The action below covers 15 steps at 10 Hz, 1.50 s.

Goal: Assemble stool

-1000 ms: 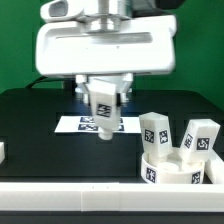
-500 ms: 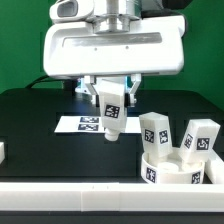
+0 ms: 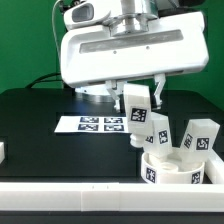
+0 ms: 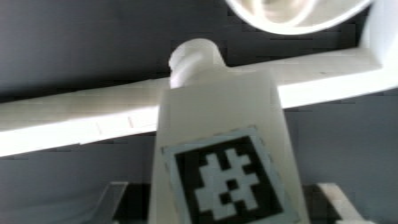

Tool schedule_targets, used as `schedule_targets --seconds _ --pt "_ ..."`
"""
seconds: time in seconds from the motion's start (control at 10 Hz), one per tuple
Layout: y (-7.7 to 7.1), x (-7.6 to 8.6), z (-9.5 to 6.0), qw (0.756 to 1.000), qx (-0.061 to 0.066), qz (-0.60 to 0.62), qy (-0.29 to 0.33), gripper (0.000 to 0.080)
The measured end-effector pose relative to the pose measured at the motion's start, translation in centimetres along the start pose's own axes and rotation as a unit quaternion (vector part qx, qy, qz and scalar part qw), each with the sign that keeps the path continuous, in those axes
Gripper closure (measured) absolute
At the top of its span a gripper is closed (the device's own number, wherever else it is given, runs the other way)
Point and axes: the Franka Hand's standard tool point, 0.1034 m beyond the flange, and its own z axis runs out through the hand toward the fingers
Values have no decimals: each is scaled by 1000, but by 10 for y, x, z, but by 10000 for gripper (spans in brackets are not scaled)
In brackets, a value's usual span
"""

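My gripper (image 3: 137,108) is shut on a white tagged stool leg (image 3: 136,121) and holds it in the air, just to the exterior view's left of the seat. In the wrist view the leg (image 4: 217,140) fills the middle, its tag near the fingers (image 4: 342,203) that flank it. The round ring-shaped seat (image 3: 173,168) sits at the front right with two legs standing in it, one (image 3: 157,131) beside the held leg and one (image 3: 202,137) further right. The seat's rim also shows in the wrist view (image 4: 294,14).
The marker board (image 3: 92,125) lies flat at the table's middle, behind and left of the held leg. A long white border rail (image 3: 60,196) runs along the front edge and shows in the wrist view (image 4: 80,118). A small white piece (image 3: 2,152) sits at the left edge.
The arm has moved to the exterior view's right with the leg in its grip, from over the marker board to beside the seat and its two standing legs.
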Motion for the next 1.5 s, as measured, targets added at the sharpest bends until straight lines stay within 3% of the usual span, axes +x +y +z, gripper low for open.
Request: schedule_targets --seconds 0.4,0.6,0.8,1.2,1.5 --pt "3 -6 7 1000 -5 -7 13 479" --pt "-20 -7 17 1000 9 -5 11 479" --pt "-30 -10 26 1000 12 0 10 479" --pt "-26 -13 28 1000 8 -1 11 479" --pt "-37 -23 35 1000 12 -4 2 479"
